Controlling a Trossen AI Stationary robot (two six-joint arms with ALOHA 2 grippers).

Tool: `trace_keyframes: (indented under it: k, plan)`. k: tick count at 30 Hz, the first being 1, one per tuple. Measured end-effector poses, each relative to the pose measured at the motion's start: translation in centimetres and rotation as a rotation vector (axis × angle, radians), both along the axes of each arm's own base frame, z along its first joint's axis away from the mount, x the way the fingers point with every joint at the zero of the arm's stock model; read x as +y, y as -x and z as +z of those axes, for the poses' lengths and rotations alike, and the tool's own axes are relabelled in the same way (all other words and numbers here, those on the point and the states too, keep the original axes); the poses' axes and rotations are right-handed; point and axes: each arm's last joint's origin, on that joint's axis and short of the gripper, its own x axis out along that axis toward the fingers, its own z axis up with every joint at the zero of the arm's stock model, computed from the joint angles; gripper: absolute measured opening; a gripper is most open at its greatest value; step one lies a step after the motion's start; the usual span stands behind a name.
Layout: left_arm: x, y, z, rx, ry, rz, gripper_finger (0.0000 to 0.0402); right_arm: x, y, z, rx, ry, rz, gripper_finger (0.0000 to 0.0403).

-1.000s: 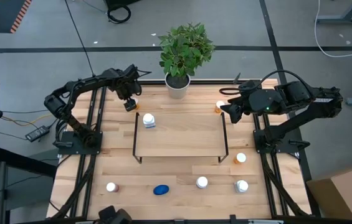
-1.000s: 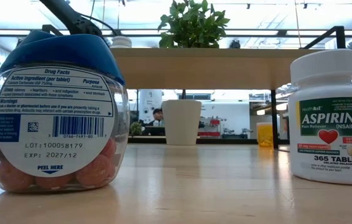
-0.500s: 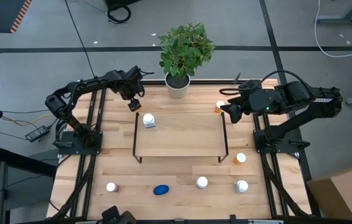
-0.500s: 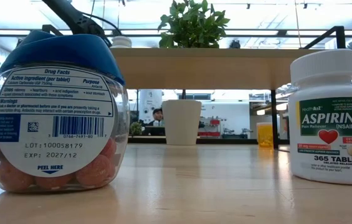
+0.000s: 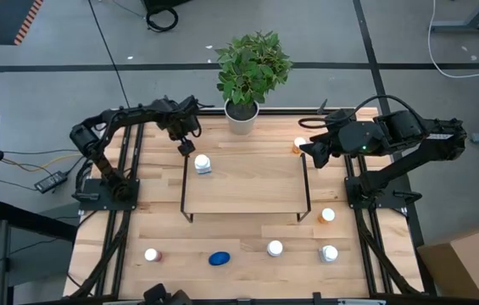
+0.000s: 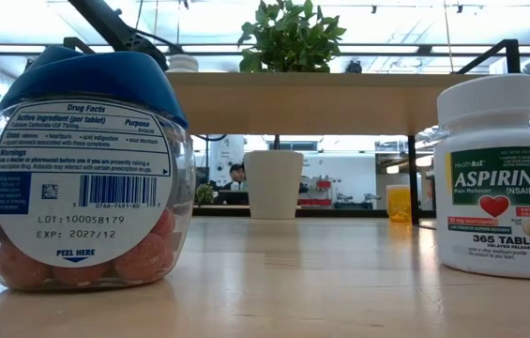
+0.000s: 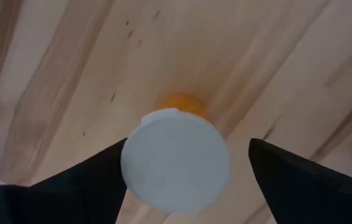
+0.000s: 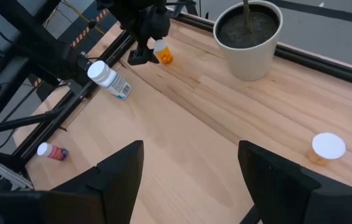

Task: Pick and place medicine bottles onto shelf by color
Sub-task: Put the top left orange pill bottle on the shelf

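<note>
Over the last second the left gripper [image 5: 186,144], jaws open, has come down over an orange bottle [image 7: 176,158] on the table [image 5: 247,237] by the shelf's [image 5: 247,191] back-left corner, so a grasp looks close. The right gripper [image 5: 311,151] waits, jaws apart, beside another orange one [image 5: 300,144]. Eight bottles in all: three orange, three white (one on the shelf), one reddish, one blue.

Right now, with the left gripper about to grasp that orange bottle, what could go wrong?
1. The left gripper is about to grasp the orange bottle near its white cap; it might slip or tilt.
2. A white-capped bottle already stands in the near corner of the shelf; a careless move could knock it.
</note>
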Motion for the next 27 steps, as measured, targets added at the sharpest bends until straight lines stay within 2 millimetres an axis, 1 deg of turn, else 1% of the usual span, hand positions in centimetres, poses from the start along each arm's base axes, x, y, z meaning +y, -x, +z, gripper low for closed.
trace_keyframes:
  k: [6, 18, 21, 27]
  plan:
    - [-0.06, 0.0, 0.08, 0.0, 0.0, -0.002, 0.031, 0.0, 0.0, 0.0, 0.0, 0.001, 0.001, 0.0269]
    - [-0.03, 0.03, 0.09, 0.009, -0.01, -0.002, 0.0306, 0.0, 0.0, 0.0, 0.003, 0.007, 0.004, 0.0269]
    - [-0.06, 0.07, 0.1, 0.012, -0.007, -0.002, 0.0293, -0.02, 0.0, 0.01, 0.003, 0.015, 0.002, 0.0269]
    - [-0.08, 0.08, 0.11, 0.013, -0.005, -0.002, 0.025, -0.03, 0.0, 0.01, 0.003, 0.016, 0.001, 0.0269]
